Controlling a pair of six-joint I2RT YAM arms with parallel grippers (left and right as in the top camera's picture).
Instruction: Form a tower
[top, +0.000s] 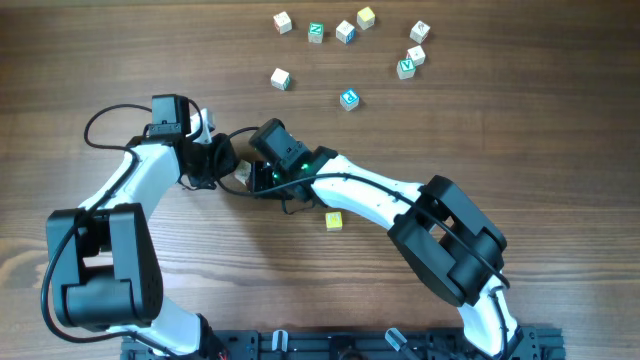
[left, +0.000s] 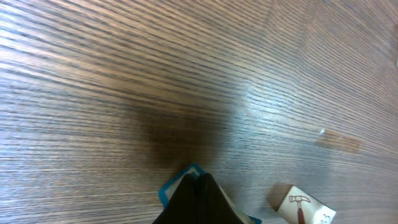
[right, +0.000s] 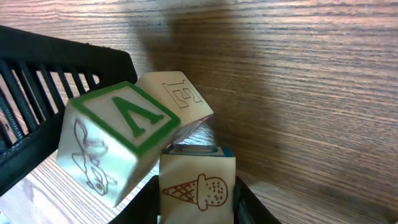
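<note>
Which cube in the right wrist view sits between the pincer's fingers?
The ice-cream cube, blue-edged on top; the green V cube and E cube lie beyond it.

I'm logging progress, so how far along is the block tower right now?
Done: little; no standing stack shows. The green-framed V wooden cube and the pale E-marked wooden cube lean tilted together. In hand: the right gripper grips the blue-framed ice-cream wooden cube; the left gripper is shut. Left: stacking, with the loose letter cubes and the small yellow cube lying apart.
</note>
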